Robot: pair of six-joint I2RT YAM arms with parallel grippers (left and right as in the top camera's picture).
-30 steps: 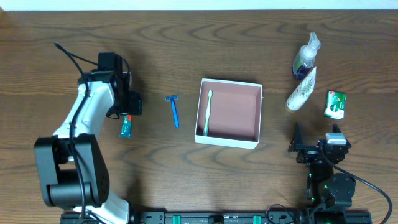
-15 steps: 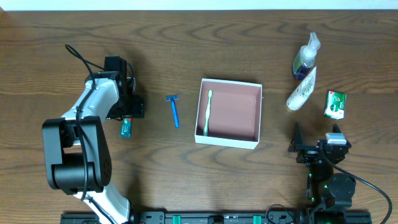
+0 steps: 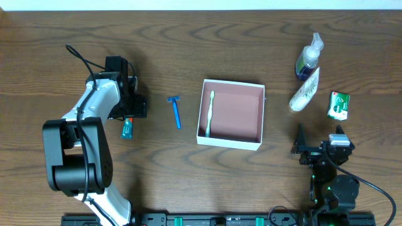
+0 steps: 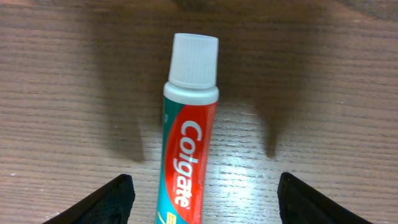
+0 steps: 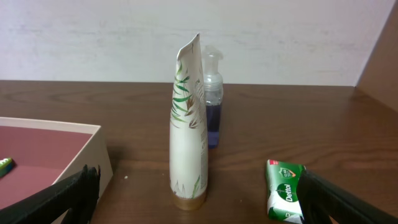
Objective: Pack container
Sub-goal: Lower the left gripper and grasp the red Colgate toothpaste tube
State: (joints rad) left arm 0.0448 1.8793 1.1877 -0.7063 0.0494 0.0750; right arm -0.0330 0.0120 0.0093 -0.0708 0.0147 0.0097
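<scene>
Got the left gripper [image 4: 211,200] spread either side of a Colgate toothpaste tube [image 4: 186,143], not touching it; right gripper [image 5: 200,202] gaping wide too, empty, facing a leaf-print tube [image 5: 189,124]; container [image 3: 230,142] mid-table between the arms, green toothbrush [image 3: 210,113] inside along its left wall.

The table [image 3: 251,37] is lit evenly and softly from above. In the left wrist view, pale glare is seen right of the toothpaste tube [image 4: 186,149], flanked by dark shadows. Near corners are blurred in the right wrist view.
</scene>
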